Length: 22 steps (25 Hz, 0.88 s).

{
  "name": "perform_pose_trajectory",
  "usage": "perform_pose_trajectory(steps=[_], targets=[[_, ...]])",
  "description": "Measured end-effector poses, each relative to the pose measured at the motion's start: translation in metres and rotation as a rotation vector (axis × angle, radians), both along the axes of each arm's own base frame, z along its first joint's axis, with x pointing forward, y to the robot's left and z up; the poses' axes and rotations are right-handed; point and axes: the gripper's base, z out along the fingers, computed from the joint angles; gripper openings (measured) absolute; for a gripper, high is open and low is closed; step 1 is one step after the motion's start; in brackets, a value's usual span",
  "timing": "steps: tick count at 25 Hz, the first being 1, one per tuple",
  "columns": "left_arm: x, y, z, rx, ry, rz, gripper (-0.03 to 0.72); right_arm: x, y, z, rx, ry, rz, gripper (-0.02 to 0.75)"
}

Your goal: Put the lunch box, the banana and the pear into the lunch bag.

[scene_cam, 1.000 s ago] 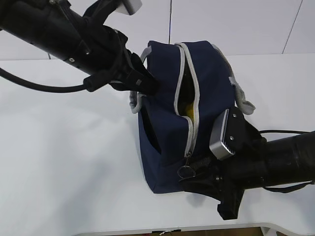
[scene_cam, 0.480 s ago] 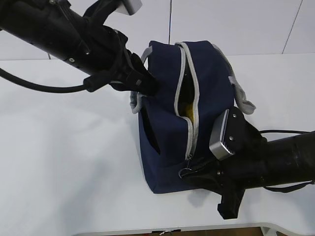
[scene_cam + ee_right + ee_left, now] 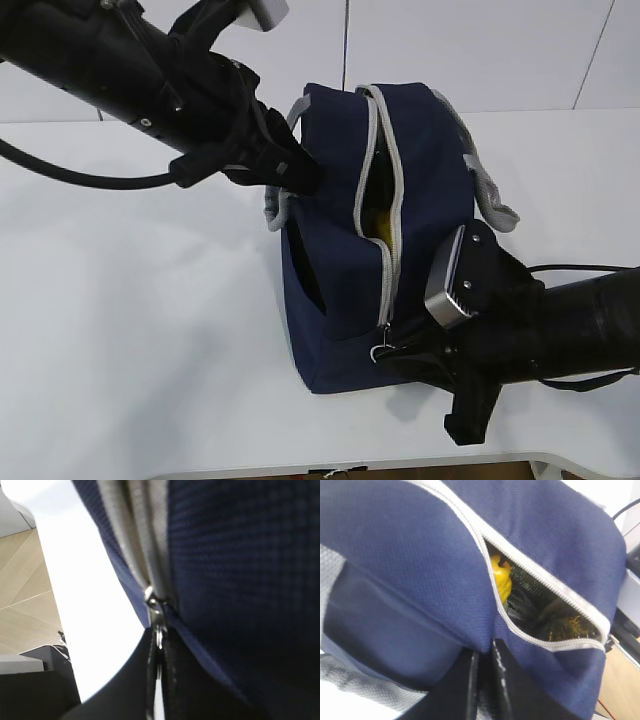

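**Soft navy lunch bag pinned by two closed grippers, zipper part open**

Standing upright on a white table [image 3: 120, 330]: the lunch bag [image 3: 340, 290], boxy, navy fabric, grey webbing handles [image 3: 492, 200] drooping at its sides. Running over the top and down the near face: a grey zipper [image 3: 392, 260], gaping along its upper stretch. Glimpsed through the gap, something yellow [image 3: 501, 575], either banana or pear, impossible to say which. No sight of the lunch box, though dark shapes deeper inside stay unreadable.

Left gripper [image 3: 484, 667]: jaws closed, pinching a fold of the bag's fabric near the upper left side. Right gripper [image 3: 159, 650]: jaws closed on the metal ring pull [image 3: 158, 625] at the zipper's lower end, just beside the bag's near bottom corner.

Likely handling: cloth limp and yielding, walls prone to buckle and slide on the smooth table under a one-sided tug, hence a second hold on the fabric as an anchor. Ring pull small, hard and slick, best gripped flat across its loop. Fruit inside soft, easily bruised by squeezing through the cloth. Handles a sturdier hold for lifting.
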Motion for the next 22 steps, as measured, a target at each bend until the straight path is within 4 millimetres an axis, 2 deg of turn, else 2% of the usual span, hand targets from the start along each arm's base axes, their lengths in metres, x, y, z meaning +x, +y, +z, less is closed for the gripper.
perform_pose_trajectory(steps=[12,22], targets=[[0.0,0.0,0.0,0.0,0.002,-0.002,-0.003,-0.002,0.0,-0.002,-0.025,0.002,0.035,0.018],[0.0,0.0,0.0,0.0,0.002,-0.002,-0.003,-0.008,-0.004,0.01,-0.05,0.015,0.025,0.018]])
